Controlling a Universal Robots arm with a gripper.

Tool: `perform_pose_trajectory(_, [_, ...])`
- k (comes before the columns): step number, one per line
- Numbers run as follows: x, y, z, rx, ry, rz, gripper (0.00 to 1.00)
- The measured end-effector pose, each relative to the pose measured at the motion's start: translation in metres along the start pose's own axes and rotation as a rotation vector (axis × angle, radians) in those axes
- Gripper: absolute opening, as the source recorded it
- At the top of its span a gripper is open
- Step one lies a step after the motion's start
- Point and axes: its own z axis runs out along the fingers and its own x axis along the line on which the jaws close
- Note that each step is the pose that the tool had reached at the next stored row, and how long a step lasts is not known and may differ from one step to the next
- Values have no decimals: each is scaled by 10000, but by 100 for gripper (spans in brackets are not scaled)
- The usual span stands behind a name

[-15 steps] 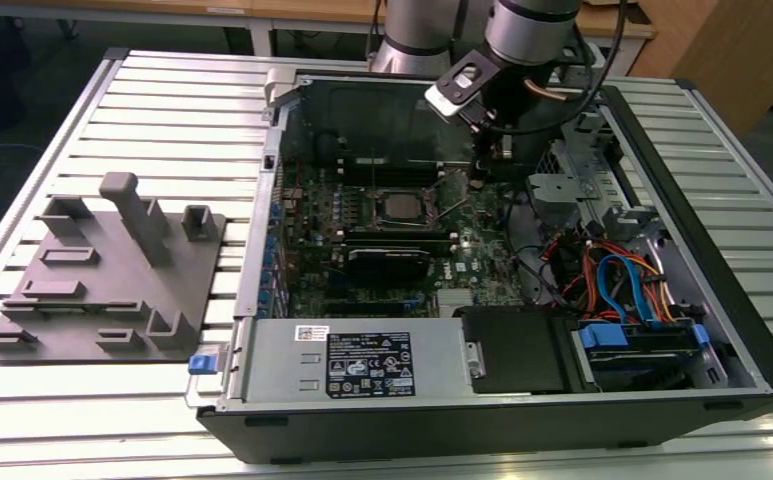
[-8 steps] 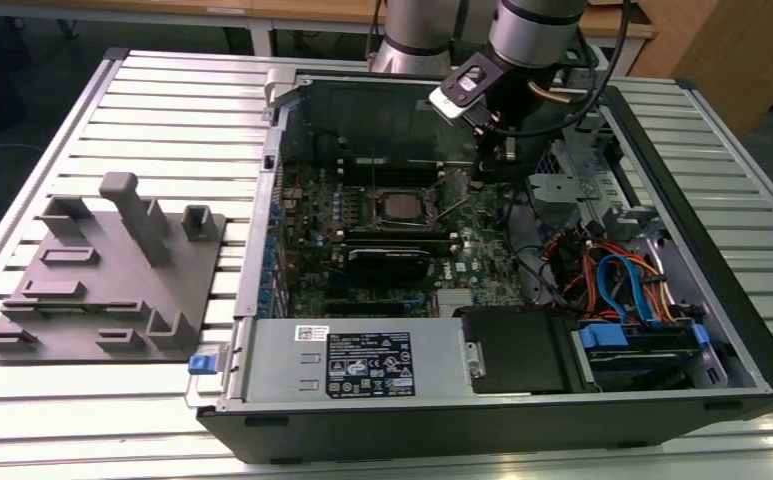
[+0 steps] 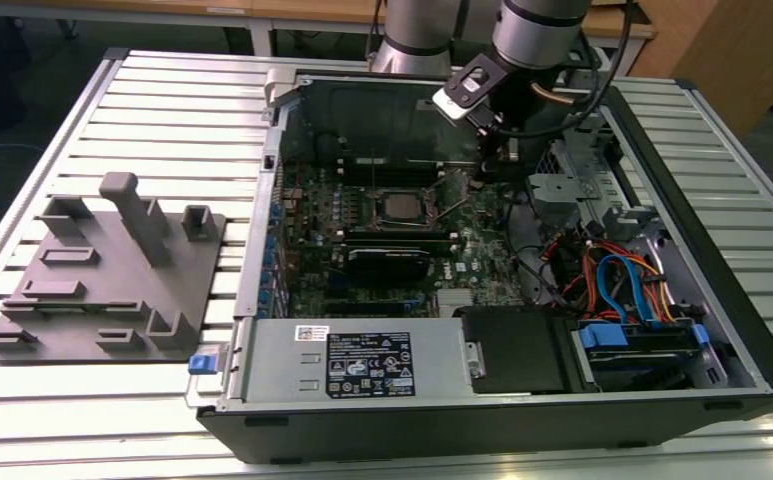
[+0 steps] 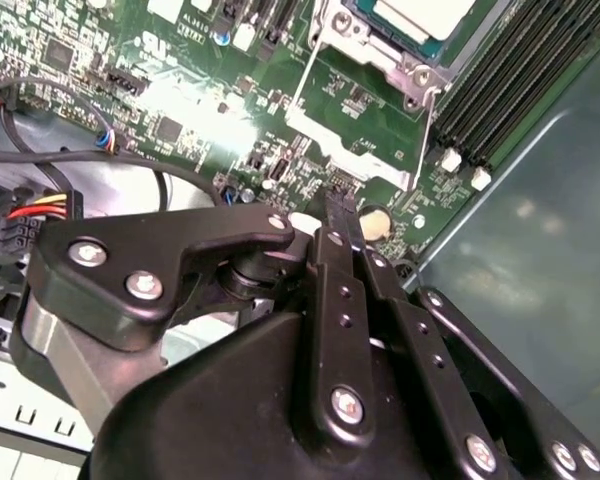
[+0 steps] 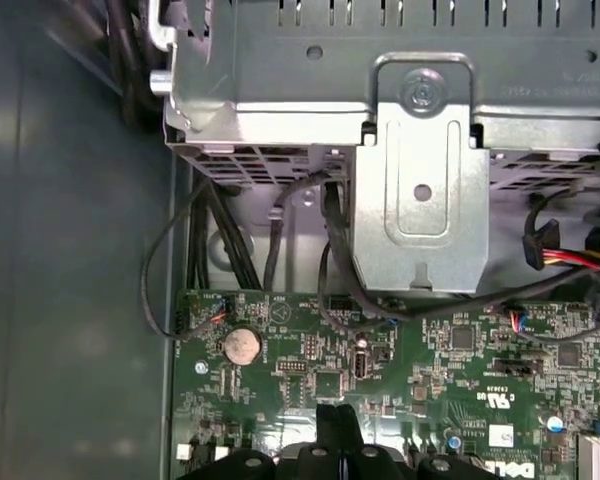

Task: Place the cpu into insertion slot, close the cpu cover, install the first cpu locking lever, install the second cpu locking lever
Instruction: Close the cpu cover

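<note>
Tool (image 4: 337,208) of matte black links, pressed together, above green board (image 4: 195,95) near dull-silver cpu (image 4: 425,12).

Printed marks inside the opened computer case (image 3: 493,430).
In the exterior view, a black label (image 3: 370,366) with small white print and a white sticker (image 3: 310,333) are carried on the grey power-supply box (image 3: 273,372) at the near side, the wording being too small to be made out. In the first wrist view, white lettering (image 5: 485,398) is printed on the green circuit board (image 5: 310,385).
</note>
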Motion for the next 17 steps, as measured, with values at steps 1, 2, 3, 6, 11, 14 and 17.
perform_pose_trajectory(1, [0, 5, 4, 0, 0, 0, 10])
perform_pose_trajectory(2, [0, 9, 12, 0, 1, 0, 10])
perform_pose_trajectory(3, [-1, 9, 25, 0, 0, 1, 10])
perform_pose_trajectory(6, [-2, 14, 76, 0, -1, 0, 10])
perform_pose_trajectory(11, [-2, -3, 147, -1, 0, 0, 10])
perform_pose_trajectory(14, [-3, -70, 149, -1, 13, 0, 10])
perform_pose_trajectory(17, [-2, -78, 149, 0, 15, 0, 10])
